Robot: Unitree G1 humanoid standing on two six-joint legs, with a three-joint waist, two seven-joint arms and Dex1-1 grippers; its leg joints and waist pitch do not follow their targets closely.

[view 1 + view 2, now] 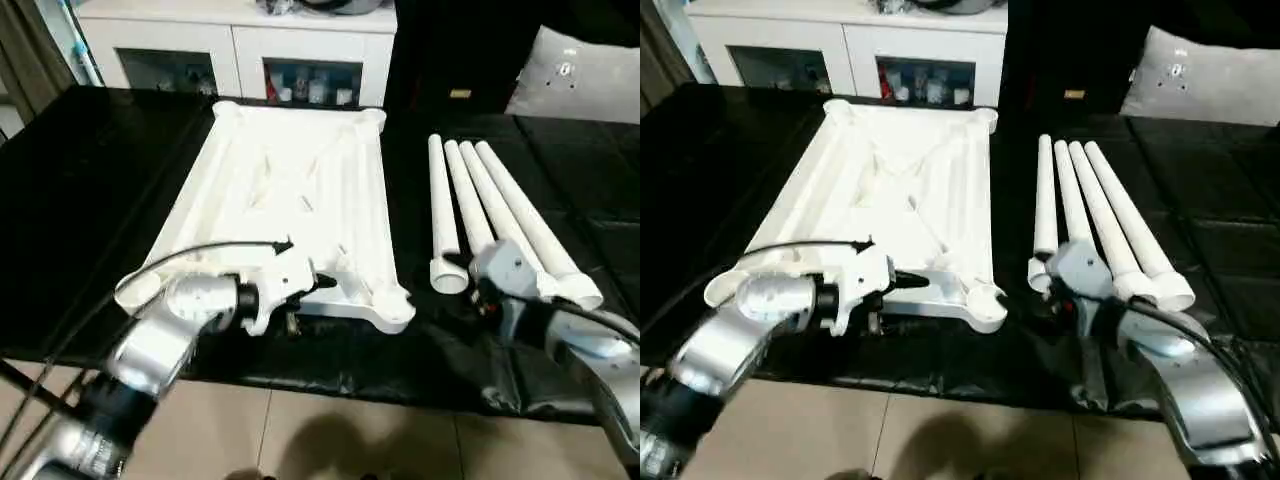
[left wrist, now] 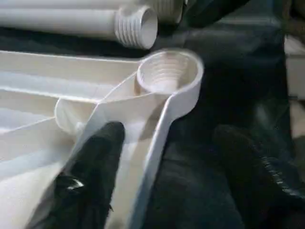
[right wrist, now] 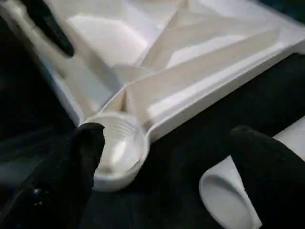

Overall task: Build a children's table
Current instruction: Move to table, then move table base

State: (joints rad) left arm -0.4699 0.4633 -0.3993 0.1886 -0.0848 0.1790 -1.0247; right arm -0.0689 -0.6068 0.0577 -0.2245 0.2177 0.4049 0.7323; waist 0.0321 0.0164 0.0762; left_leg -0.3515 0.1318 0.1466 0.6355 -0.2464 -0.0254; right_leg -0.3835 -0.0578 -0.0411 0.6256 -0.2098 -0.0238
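- Currently the table top (image 1: 290, 200) lies ribbed side up on the black work table (image 1: 90, 200), in front of the white cabinet (image 1: 230, 45).
- Four legs (image 1: 490, 215) lie side by side to its right, apart from it.
- Left gripper (image 2: 162, 176) at the top's near edge: fingers spread wide, one finger (image 2: 93, 167) over the ribs inside the rim, the other outside over the black cover.
- Right gripper (image 3: 167, 171) spread wide, between the near-right corner socket (image 3: 116, 148) and the nearest leg's open end (image 3: 224, 198), holding nothing.
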